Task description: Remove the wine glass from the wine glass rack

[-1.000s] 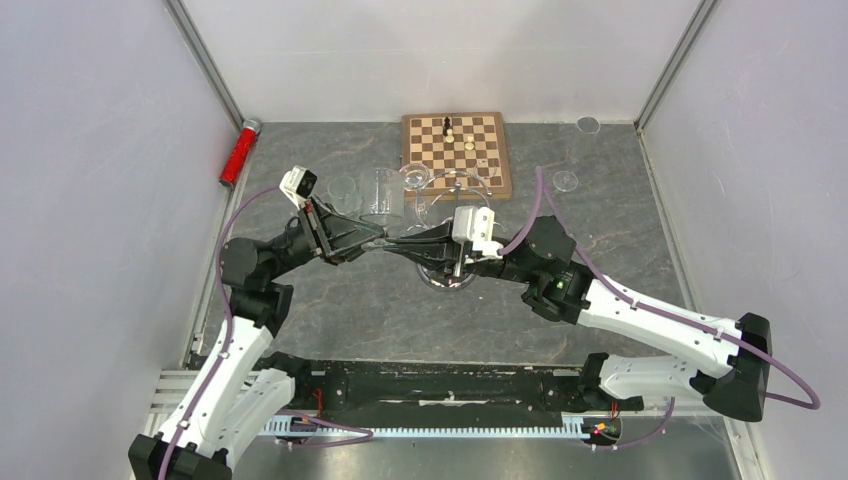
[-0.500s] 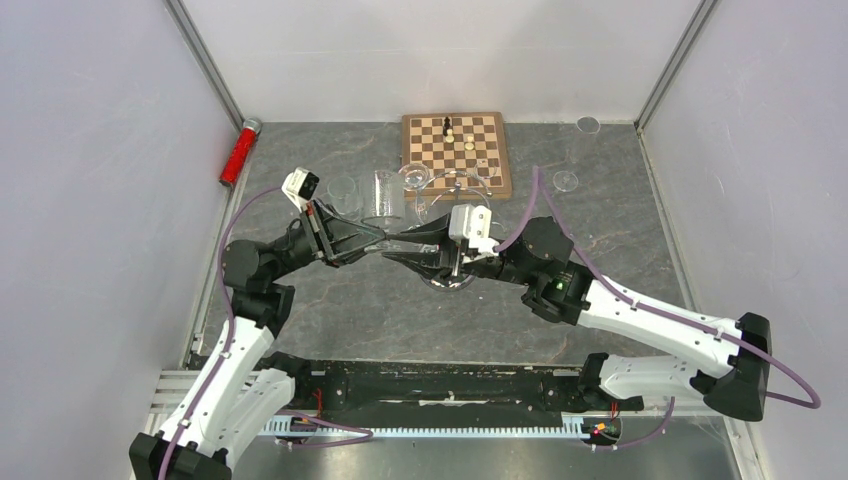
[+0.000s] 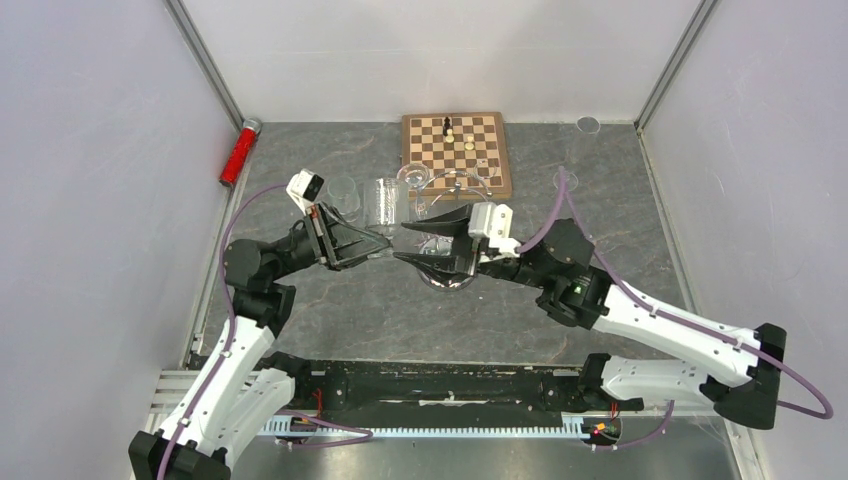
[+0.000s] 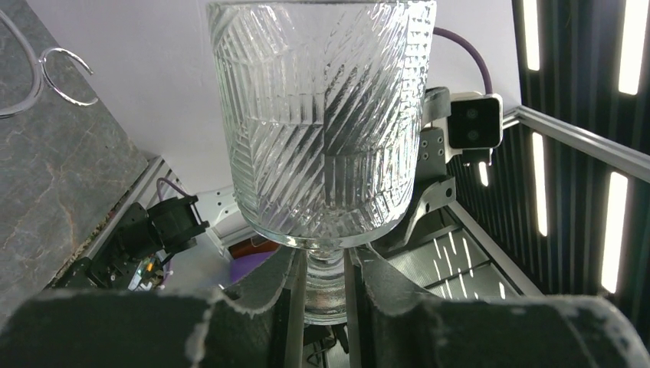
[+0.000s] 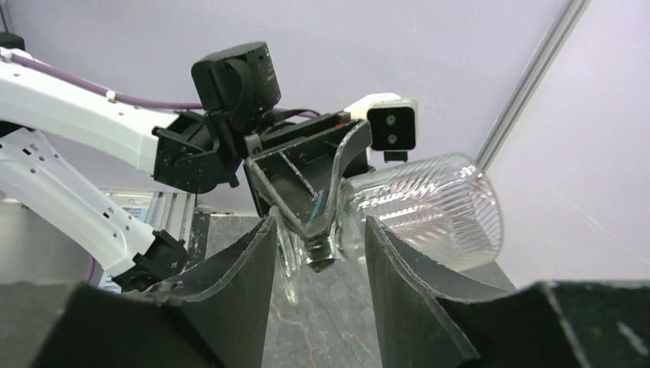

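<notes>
Over grey table (image 3: 330, 310) — wine glass (image 4: 322, 130) stem pinched in L jaws.

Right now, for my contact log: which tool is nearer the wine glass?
Left. The left tool is clamped on the stem of the wine glass; the right tool stands open facing its foot end, gripping nothing.

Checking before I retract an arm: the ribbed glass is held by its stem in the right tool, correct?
No. The left tool grips the glass by its stem, not the right one; the left wrist view shows it clamped there. The right tool is open.
</notes>
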You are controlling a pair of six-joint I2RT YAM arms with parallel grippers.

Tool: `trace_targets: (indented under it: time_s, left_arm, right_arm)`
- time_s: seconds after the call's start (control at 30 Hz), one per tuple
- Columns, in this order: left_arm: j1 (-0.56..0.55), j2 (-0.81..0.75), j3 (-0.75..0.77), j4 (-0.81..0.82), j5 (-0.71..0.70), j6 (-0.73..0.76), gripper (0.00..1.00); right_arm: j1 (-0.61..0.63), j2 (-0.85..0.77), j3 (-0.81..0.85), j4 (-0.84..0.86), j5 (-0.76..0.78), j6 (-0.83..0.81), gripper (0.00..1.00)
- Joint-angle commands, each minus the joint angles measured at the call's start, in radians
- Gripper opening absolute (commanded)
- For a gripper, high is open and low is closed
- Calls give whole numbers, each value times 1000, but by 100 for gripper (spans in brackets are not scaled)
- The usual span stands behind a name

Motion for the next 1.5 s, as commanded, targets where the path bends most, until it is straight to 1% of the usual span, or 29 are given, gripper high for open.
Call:
trace_targets:
  time_s: [0.0, 0.07, 0.2, 0.27, 0.37, 0.5, 0.57, 0.67, 0.8, 0.9, 0.97, 1.07, 1.2, 1.4, 1.47]
  left_arm:
    - [-6, -11, 11, 48, 45, 86, 2]
    - [-6, -12, 15, 12, 52, 118, 2]
    - [-6, -10, 20, -37, 76, 178, 2]
    - [-7, -6, 25, -71, 104, 232, 2]
    - [-6, 0, 23, -120, 146, 302, 2]
    - [-6, -5, 23, -224, 180, 430, 2]
    - [-7, -10, 21, -282, 195, 498, 2]
    - [-8, -10, 13, -328, 229, 567, 2]
    - [-14, -4, 5, -335, 305, 606, 2]
    - [-49, -13, 11, -387, 314, 667, 2]
    - [-96, -17, 35, -484, 309, 748, 2]
    - [-165, -12, 85, -701, 275, 918, 2]
    - [-235, 1, 123, -847, 256, 1033, 2]
    - [-307, 0, 131, -915, 239, 1107, 2]
    - [-325, 1, 139, -954, 219, 1141, 2]
  right_arm:
    - [-4, -63, 10, 12, 26, 1, 50]
    - [-4, -76, 25, -16, 39, 16, 51]
    - [-3, -80, 97, -163, 78, 37, 52]
    - [-2, -85, 121, -224, 89, 40, 53]
    - [-3, -113, 114, -263, 110, 54, 55]
    - [-3, -133, 146, -362, 131, 49, 57]
    - [-3, -126, 189, -467, 141, 43, 60]
    - [-3, -95, 270, -616, 161, 42, 62]
    - [-4, -75, 333, -743, 141, 50, 64]
    - [-5, -64, 369, -801, 130, 62, 65]
    - [-7, -51, 395, -842, 130, 68, 65]
    - [-11, -33, 419, -889, 97, 82, 65]
    - [-31, -34, 418, -904, 8, 113, 63]
    - [-139, -47, 397, -917, -202, 174, 63]
    - [-182, -40, 386, -918, -287, 238, 62]
